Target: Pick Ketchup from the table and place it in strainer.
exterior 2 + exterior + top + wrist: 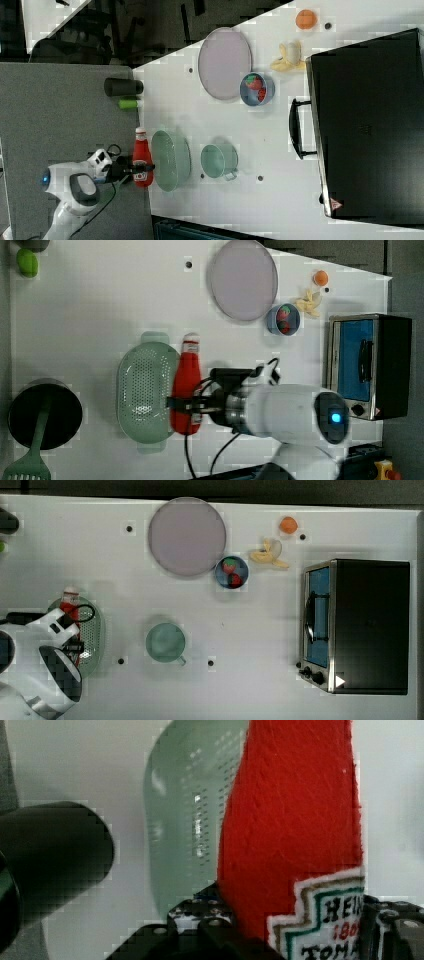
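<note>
Here the strainer (pixel 145 392) sits beside the ketchup (pixel 186 390), which the gripper (pixel 192 405) clamps around its lower body. Judged best: carry it fully over the rim, lower, then release.

arm: I reach down from well above the table | gripper (pixel 186 408): my fingers are clamped on the ketchup (pixel 186 390) at its lower body
</note>
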Motion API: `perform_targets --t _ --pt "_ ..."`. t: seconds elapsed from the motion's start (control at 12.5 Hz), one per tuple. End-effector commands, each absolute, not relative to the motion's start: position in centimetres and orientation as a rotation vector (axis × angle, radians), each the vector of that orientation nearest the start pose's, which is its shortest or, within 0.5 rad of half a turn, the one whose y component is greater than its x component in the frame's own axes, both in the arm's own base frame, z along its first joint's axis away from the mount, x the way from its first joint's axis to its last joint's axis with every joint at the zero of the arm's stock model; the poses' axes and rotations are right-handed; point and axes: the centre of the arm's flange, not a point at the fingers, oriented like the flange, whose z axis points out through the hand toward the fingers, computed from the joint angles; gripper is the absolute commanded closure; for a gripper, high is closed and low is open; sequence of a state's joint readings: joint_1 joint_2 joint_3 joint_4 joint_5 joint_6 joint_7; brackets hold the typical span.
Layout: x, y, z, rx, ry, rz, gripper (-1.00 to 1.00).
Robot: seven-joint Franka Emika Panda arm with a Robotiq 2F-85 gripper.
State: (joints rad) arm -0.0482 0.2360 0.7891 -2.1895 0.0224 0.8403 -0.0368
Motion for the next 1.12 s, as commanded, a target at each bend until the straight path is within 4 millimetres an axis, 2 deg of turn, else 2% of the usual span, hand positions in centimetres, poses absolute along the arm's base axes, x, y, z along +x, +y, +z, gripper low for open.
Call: perform_targets --t 0.08,0.32,0.4,0.56,0.64,0.72,0.88,1.12 --pt "40.8 39.0 29.4 -2.914 0.180 0.108 -0.26" --pt "40.8 39.8 25.9 -2.851 0.185 0.143 -0.26" --pt "40.7 39.8 24.8 -2.856 0.176 0.162 -0.32" --pt "40.7 39.6 23.3 -2.875 0.144 0.172 -0.73" --pt "40.8 39.8 23.6 -2.867 0.149 0.162 -0.95" --pt "41.1 40.0 24.4 -2.859 0.171 0.136 -1.00" --pt "42.3 39.6 27.5 -2.847 0.305 0.061 -1.00" --pt "45.1 36.7 34.0 -2.883 0.452 -0.070 -1.00"
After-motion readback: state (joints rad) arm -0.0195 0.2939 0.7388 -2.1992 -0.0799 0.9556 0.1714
